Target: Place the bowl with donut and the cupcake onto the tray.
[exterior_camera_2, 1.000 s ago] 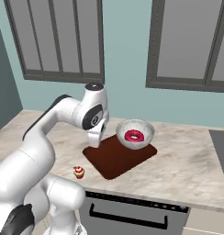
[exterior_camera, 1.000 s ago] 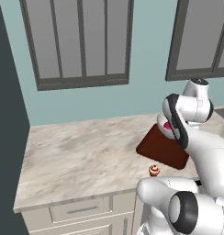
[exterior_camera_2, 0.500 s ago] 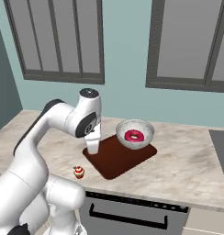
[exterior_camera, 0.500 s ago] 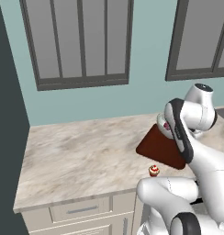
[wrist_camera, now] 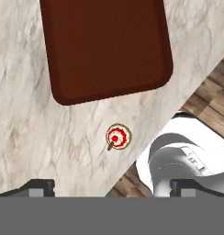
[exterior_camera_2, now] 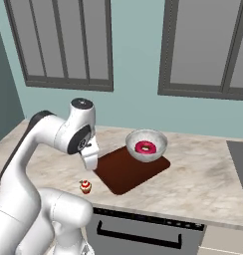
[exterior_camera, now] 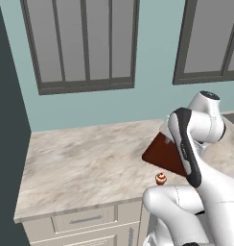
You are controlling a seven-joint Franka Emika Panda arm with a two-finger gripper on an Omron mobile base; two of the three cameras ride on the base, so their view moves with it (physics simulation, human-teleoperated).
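At centre of my hand view: cupcake (wrist_camera: 118,137) on the counter (wrist_camera: 36,133), just below the tray (wrist_camera: 104,46) | gripper (wrist_camera: 111,187) spread wide, empty | I'd centre over it, descend straight, pinch the wrapper gently.

No legible text, label, brand, number or sign found on any surface inspected, in either base view or the hand view.
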